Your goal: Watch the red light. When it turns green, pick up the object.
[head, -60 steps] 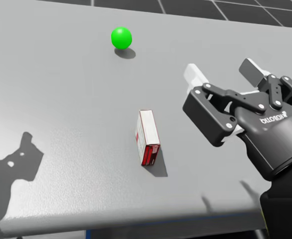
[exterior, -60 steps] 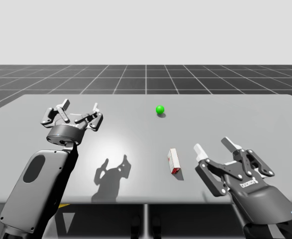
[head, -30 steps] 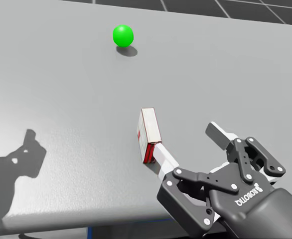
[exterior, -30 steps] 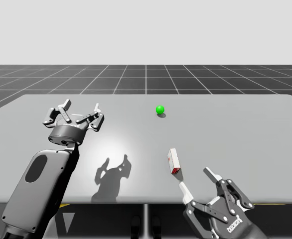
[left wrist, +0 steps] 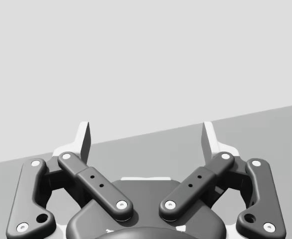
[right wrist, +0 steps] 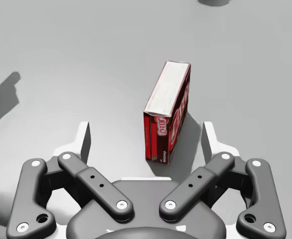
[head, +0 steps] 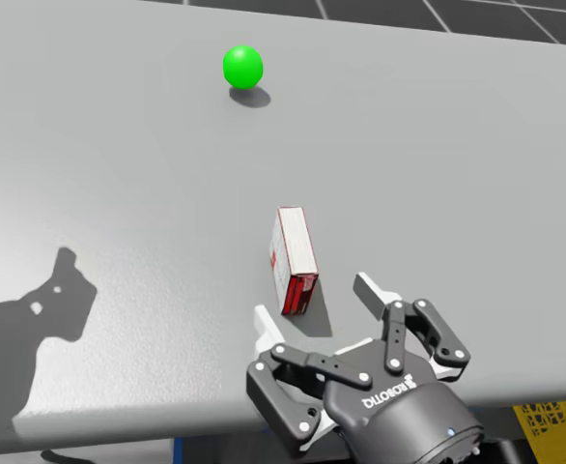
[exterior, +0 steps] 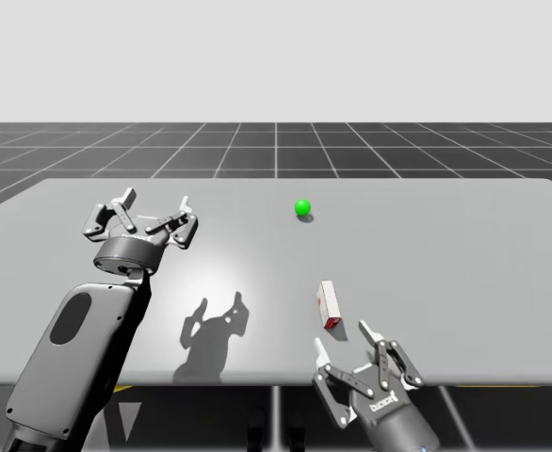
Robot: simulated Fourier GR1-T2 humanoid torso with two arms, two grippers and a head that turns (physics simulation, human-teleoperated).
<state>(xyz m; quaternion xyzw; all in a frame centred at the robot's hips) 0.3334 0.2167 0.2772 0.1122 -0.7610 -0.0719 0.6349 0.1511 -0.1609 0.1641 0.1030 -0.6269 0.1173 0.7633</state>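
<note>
The light [exterior: 301, 207] showed green, a small ball in the upper middle of the high view, so picking up was the step in hand. The red and white box [exterior: 329, 305] stood on its narrow long edge on the grey table [exterior: 464, 245], right of centre in the high view and well apart from the light.

My right gripper [exterior: 344, 343] sat at the lower middle of that view, at the table's near edge, with its 2 fingers spread wide and holding nothing. In the right wrist view the box [right wrist: 167, 110] lay just ahead of the right gripper [right wrist: 146, 137], its near end in line with the gap between the fingers and touching neither. It looked closer to 1 finger than the other and slightly angled to the gripper's line.

To do this well, I judged the gripper should centre itself on the box, turn a little to match its length, then go forward low so each finger passed 1 broad face. A thin box on edge would probably tip if 1 finger met it first, so the close should be even and the lift straight up.

My left gripper [exterior: 151, 215] was at the middle left, also spread and empty, well clear.
</note>
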